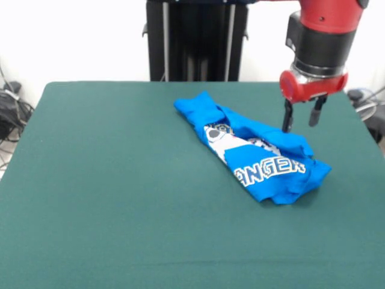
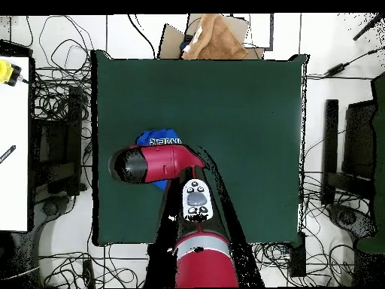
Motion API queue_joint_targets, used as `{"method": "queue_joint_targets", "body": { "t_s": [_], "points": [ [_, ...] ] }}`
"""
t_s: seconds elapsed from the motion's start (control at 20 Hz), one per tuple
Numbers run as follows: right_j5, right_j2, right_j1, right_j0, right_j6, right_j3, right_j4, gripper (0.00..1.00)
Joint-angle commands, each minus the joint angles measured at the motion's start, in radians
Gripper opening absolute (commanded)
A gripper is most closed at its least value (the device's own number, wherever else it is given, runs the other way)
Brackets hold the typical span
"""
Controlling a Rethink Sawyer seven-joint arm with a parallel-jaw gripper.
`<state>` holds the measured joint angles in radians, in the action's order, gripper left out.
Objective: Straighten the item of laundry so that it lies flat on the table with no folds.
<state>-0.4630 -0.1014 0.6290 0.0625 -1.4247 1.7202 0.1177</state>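
Note:
The item of laundry point(image 1: 258, 153) is a bright blue T-shirt lying bunched and folded on the right half of the green table point(image 1: 108, 180). White lettering and a graphic show on its near part. My gripper point(image 1: 300, 118) hangs open well above the shirt's far right edge, fingers pointing down with nothing between them. In the overhead view the red arm covers most of the shirt point(image 2: 158, 139); only a blue patch with lettering shows beside the arm, and the gripper itself is hidden under the wrist.
A brown cardboard box point(image 2: 214, 38) sits beyond the table's far edge in the overhead view. Cables lie on the floor around the table. A white desk point(image 2: 13, 143) stands at the left.

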Motion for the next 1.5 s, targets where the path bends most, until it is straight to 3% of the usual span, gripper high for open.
{"method": "queue_joint_targets", "body": {
  "t_s": [0.05,0.4,0.75,1.1,1.5],
  "points": [
    [0.041,0.031,-0.030,-0.009,-0.267,0.069,-0.051,1.00],
    [0.024,0.028,-0.016,0.025,-0.210,0.053,-0.034,1.00],
    [0.076,-0.045,-0.067,0.201,0.002,0.002,0.081,1.00],
    [0.130,-0.091,-0.099,0.284,0.025,-0.006,0.171,1.00],
    [0.165,-0.114,-0.154,0.309,-0.002,-0.048,0.239,1.00]
  ]
}}
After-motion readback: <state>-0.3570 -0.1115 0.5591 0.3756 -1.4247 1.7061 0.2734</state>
